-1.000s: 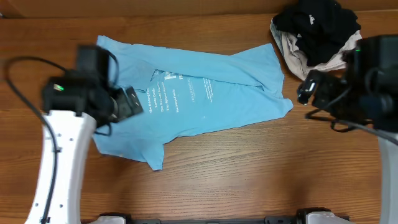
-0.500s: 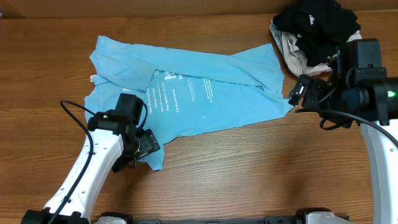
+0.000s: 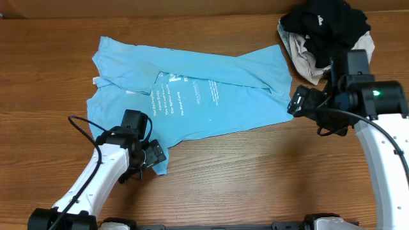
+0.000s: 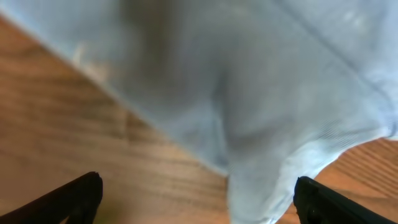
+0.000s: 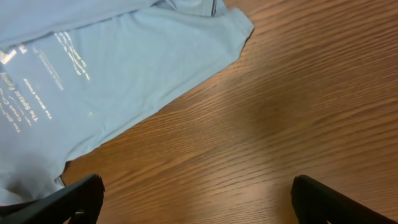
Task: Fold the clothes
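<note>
the light blue shirt (image 3: 192,96) lies spread on the wooden worktop (image 3: 243,179), somewhat rumpled, its long side running left to right and tilted a little, with white text (image 3: 167,102) printed near the middle and folds crossing its upper half. its lower left corner hangs down toward the near edge of the worktop, and the left hand (image 3: 155,155) sits right at that corner, low over the cloth. in the left wrist view the two dark fingers (image 4: 81,196) stand wide apart at the bottom corners, with a blurred point of blue cloth reaching down between them and bare wood on either side; nothing is clamped, and whether a finger touches the cloth i cannot tell. the right hand (image 3: 299,102) is at the shirt's far right corner, just beside its edge. in the right wrist view its fingers (image 5: 74,199) are also spread wide and hold nothing, over bare wood, with the shirt's lower edge running up and to the right across the upper left of the view. behind the right arm, at the back right corner of the worktop, a black garment (image 3: 326,22) lies heaped on a beige garment (image 3: 301,54), close to the shirt but apart from it.
</note>
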`<state>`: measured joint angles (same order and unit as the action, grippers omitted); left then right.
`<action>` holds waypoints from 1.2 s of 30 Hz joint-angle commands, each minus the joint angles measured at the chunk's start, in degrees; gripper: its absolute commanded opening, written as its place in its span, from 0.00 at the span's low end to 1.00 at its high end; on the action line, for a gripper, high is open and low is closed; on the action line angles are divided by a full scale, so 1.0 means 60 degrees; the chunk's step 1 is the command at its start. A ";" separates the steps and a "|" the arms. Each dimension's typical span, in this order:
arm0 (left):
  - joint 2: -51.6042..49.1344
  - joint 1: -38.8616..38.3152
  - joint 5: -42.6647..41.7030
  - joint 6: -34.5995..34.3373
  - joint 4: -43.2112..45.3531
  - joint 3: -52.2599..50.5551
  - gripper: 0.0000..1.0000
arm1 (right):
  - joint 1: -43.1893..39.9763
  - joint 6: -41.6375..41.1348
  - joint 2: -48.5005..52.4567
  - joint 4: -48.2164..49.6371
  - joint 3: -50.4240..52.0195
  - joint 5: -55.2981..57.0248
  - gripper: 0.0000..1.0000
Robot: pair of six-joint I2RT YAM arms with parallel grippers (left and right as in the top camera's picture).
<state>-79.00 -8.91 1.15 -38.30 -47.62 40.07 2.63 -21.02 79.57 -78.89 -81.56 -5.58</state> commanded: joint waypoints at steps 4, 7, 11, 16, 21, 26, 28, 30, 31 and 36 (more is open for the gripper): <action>0.0168 0.0047 0.0204 0.0663 0.0623 -0.0579 0.81 | -0.0004 -0.0080 0.0040 0.0452 0.0554 -0.0382 1.00; 0.0168 0.0044 0.0197 0.0667 0.0637 -0.0831 0.65 | -0.0004 -0.0080 0.0051 0.0678 0.0612 -0.0375 1.00; 0.0168 0.0047 0.0943 0.0674 0.0787 -0.1027 0.53 | -0.0004 -0.0084 0.0051 0.1231 0.0612 -0.0379 1.00; 0.0168 0.0047 0.2051 0.0641 0.1373 -0.1031 0.29 | -0.0004 -0.0080 0.0051 0.1432 0.0612 -0.0379 1.00; 0.0138 0.0044 0.1610 0.0550 0.1494 -0.1031 0.20 | -0.0004 -0.0080 0.0051 0.1464 0.0612 -0.0375 1.00; 0.0113 0.0044 0.1628 0.0492 0.1497 -0.1031 0.06 | -0.0004 -0.0084 0.0051 0.1508 0.0612 -0.0375 1.00; 0.0113 0.0047 0.1625 0.0492 0.1650 -0.1031 0.04 | -0.0004 -0.0087 0.0051 0.1515 0.0612 -0.0375 1.00; 0.0113 0.0047 0.1617 0.0492 0.1774 -0.1031 0.04 | -0.0004 -0.0087 0.0051 0.1552 0.0612 -0.0375 1.00; 0.0113 0.0047 0.1617 0.0492 0.1781 -0.1031 0.04 | -0.0004 -0.0095 0.0051 0.1577 0.0612 -0.0379 1.00; 0.0113 0.0047 0.1617 0.0492 0.1829 -0.1031 0.04 | -0.0004 -0.0299 0.0051 0.1606 0.0612 -0.0448 1.00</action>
<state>-78.78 -8.91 9.72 -34.59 -37.19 34.30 2.63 -21.78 79.90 -69.67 -78.19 -7.53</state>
